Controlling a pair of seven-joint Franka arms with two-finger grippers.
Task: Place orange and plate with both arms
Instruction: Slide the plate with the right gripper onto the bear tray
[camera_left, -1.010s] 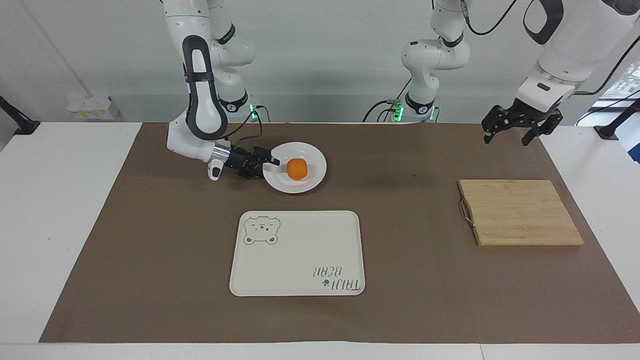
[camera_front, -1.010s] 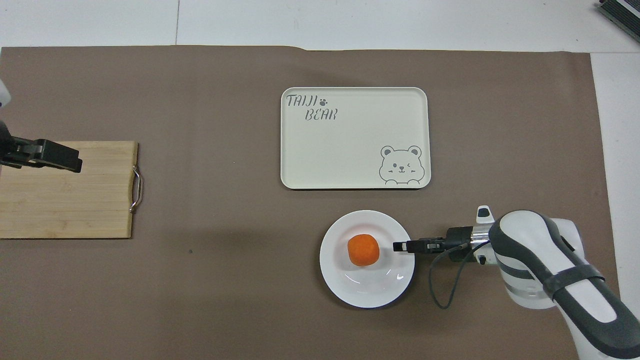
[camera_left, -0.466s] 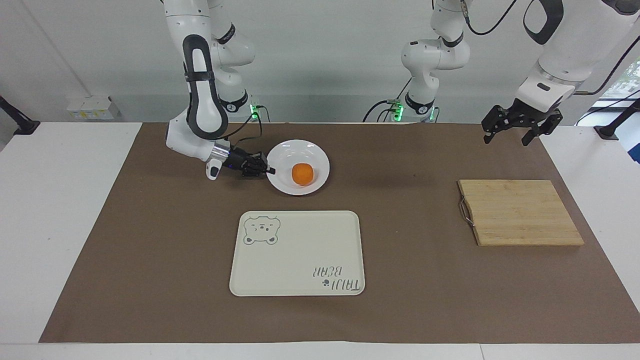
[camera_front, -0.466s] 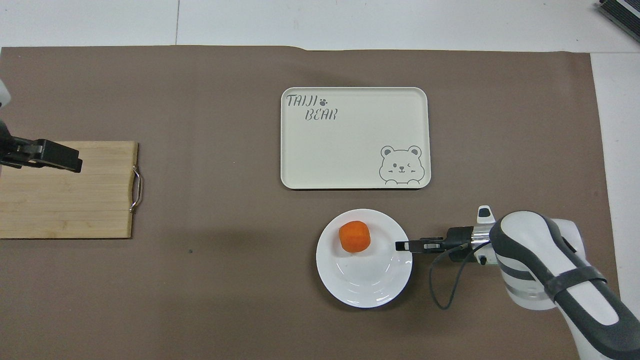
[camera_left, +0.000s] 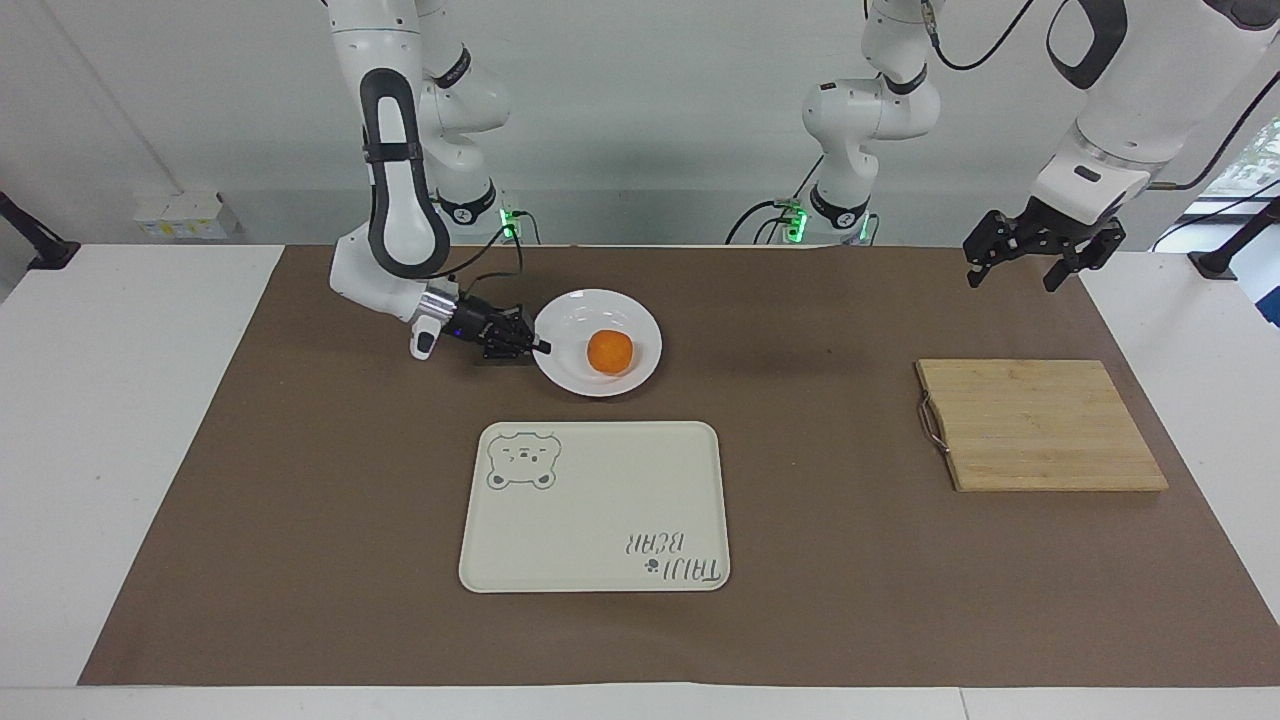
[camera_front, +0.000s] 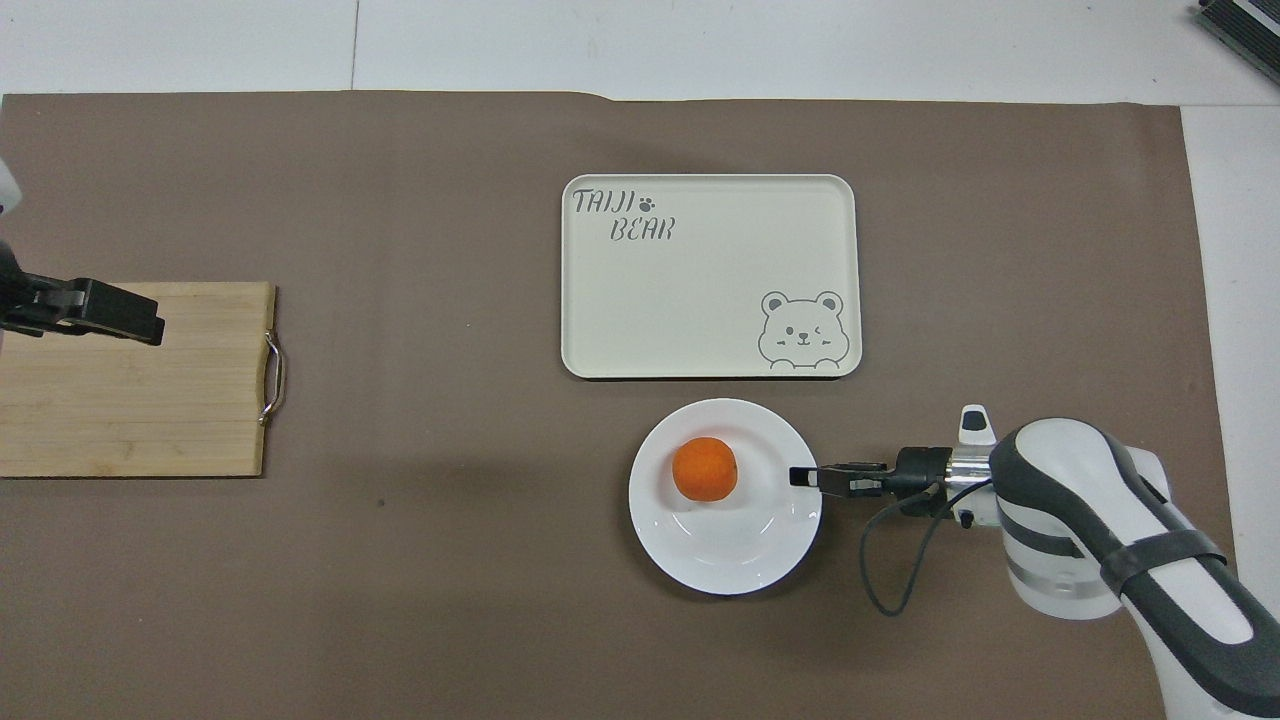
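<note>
The white plate (camera_left: 575, 378) is on the brown mat, nearer to the robots than the cream bear tray, and seems raised slightly off the mat. The orange (camera_left: 609, 352) lies in the plate's sunken centre. My right gripper (camera_left: 540, 347) reaches in low from the right arm's end and is shut on the plate's rim. In the overhead view the plate (camera_front: 730, 555), the orange (camera_front: 705, 469) and the right gripper (camera_front: 800, 477) show the same hold. My left gripper (camera_left: 1015, 268) is open and empty, up in the air over the cutting board (camera_front: 150, 400), and waits.
The cream bear-print tray (camera_left: 600, 510) lies at the table's middle, just farther from the robots than the plate. The wooden cutting board (camera_left: 1040, 425) with a metal handle lies toward the left arm's end. The brown mat (camera_left: 850, 560) covers the table.
My right gripper has carried the plate by its rim a little toward the bear tray. The orange has rolled in the plate toward the tray side. The left arm has not moved.
</note>
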